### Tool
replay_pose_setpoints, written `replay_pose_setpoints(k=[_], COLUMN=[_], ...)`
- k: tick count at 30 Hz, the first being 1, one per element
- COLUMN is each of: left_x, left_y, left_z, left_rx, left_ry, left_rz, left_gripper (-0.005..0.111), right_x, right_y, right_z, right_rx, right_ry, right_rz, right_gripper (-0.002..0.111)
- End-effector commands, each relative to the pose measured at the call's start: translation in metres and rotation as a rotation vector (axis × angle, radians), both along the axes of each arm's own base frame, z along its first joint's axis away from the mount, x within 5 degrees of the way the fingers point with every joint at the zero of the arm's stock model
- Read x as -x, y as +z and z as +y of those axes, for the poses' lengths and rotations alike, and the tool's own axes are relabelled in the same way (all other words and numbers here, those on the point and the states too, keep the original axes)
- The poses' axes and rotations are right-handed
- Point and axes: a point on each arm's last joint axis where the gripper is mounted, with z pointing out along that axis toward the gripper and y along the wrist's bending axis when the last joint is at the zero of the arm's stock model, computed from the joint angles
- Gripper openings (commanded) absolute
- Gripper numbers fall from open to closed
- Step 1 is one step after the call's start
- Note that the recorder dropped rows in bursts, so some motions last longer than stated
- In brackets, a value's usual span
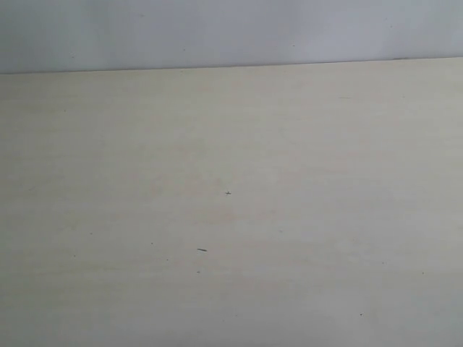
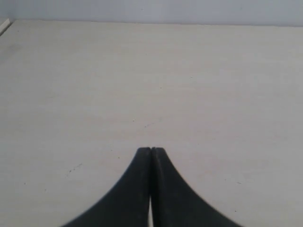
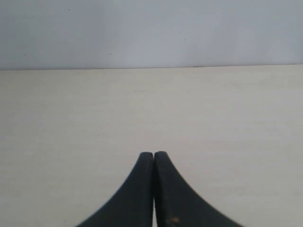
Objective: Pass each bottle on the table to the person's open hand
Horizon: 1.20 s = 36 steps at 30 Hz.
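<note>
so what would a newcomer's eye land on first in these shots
The wide pale table fills every view, marked only by tiny dark specks, with a grey wall behind. In the wrist views the black left tool and right tool sit with jaws pressed together. No bottle or hand shows.

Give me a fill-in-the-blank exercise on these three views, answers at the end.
1. Open or shut, the left end effector is ____.
2. The right end effector grips ____.
3. The number of bottles showing on the table in the exterior view is ____.
Answers: shut; nothing; zero.
</note>
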Motion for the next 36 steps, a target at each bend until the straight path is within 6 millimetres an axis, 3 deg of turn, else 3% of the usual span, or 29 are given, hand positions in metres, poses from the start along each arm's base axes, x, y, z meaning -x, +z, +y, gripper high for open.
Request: replay_pose_setpoints(k=[1, 7, 17, 36], left_x=[-0.001, 0.004, 0.030, 0.031], left_y=[0.004, -0.001, -0.019, -0.022], left_z=[-0.001, 0.001, 0.004, 0.005], left_rx=[0.048, 0.042, 0.069, 0.062], left_ry=[0.005, 0.034, 0.028, 0.037], left_rz=[-0.017, 0.029, -0.198, -0.164], left_gripper=[0.000, 0.000, 0.000, 0.000], right_x=[0.000, 0.000, 0.000, 0.000], right_y=[0.000, 0.000, 0.000, 0.000], right_z=[0.000, 0.000, 0.000, 0.000], right_rx=[0.002, 0.002, 0.002, 0.002], right_ry=[-0.003, -0.003, -0.003, -0.003], right_rz=[-0.015, -0.015, -0.015, -0.015], right_gripper=[0.000, 0.000, 0.000, 0.000])
